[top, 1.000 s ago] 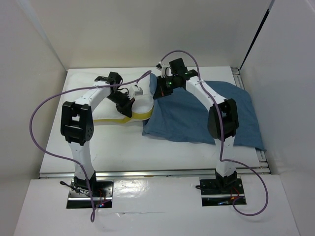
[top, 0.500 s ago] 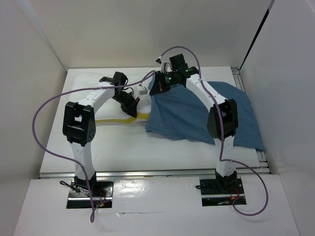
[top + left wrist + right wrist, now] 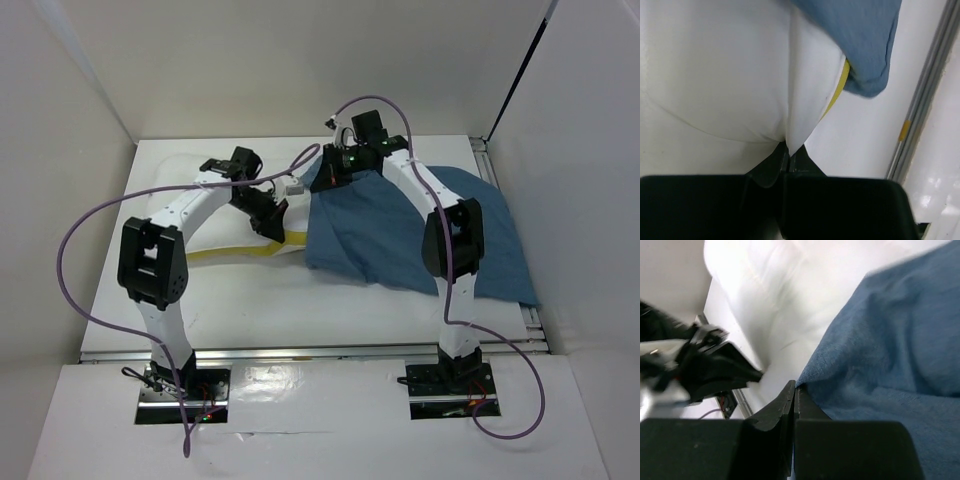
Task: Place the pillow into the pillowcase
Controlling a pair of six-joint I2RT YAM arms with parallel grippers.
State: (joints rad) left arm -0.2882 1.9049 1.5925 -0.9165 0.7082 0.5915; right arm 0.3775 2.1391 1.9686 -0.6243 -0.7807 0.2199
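The white pillow (image 3: 222, 236) lies at the back left of the table, its yellow band (image 3: 232, 252) along the near edge. The dusty-blue pillowcase (image 3: 400, 235) is spread on the right. My left gripper (image 3: 274, 230) is shut on a pinched fold at the pillow's right end; in the left wrist view that fold (image 3: 800, 120) runs into the gripper (image 3: 788, 146), with the pillowcase (image 3: 855, 40) draped over the pillow's far corner. My right gripper (image 3: 323, 184) is shut on the pillowcase's left edge and holds it raised. In the right wrist view the blue cloth (image 3: 890, 350) enters the gripper (image 3: 795, 386), the pillow (image 3: 780, 300) behind.
White enclosure walls (image 3: 80, 130) stand on the left, back and right. A metal rail (image 3: 482, 152) runs along the table's right edge, and the rail (image 3: 925, 100) in the left wrist view is the one along the near edge. Purple cables (image 3: 90, 215) loop over both arms.
The left gripper has moved right, dragging the pillow's end toward the pillowcase. The right gripper has lifted the pillowcase's left edge, and the cloth's near-left corner has drawn in.
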